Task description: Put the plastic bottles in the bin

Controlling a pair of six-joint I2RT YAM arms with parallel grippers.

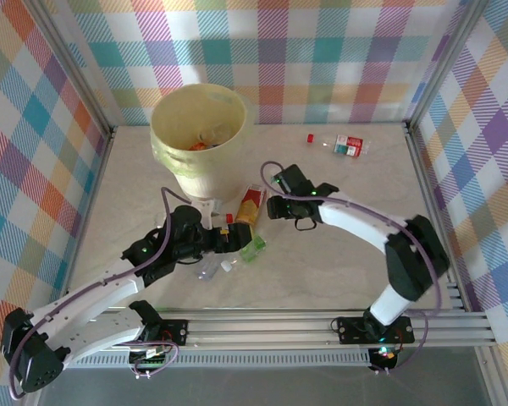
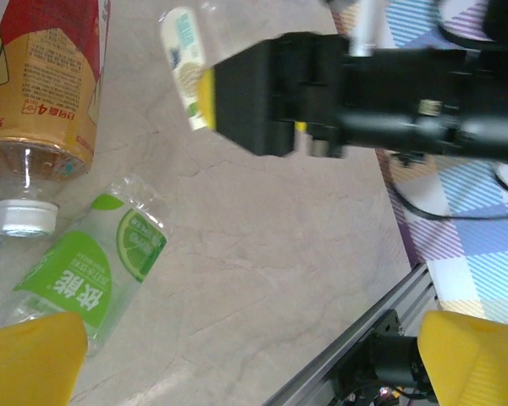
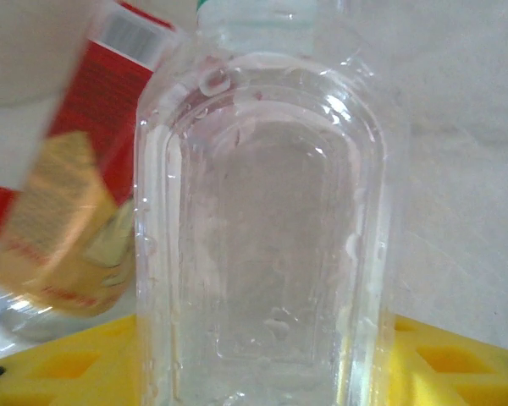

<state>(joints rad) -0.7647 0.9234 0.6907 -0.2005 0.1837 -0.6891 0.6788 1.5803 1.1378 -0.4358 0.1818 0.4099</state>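
Clear bottle [image 3: 262,237]: your right gripper [image 3: 262,364] apparently clenched round it, left gripper [image 2: 254,355] released; lift it straight up before you swing to the bin [image 1: 165,139].

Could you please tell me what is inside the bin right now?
The bin holds an orange-red piece and some clear plastic, probably bottles. Its near wall hides whatever lies lower.
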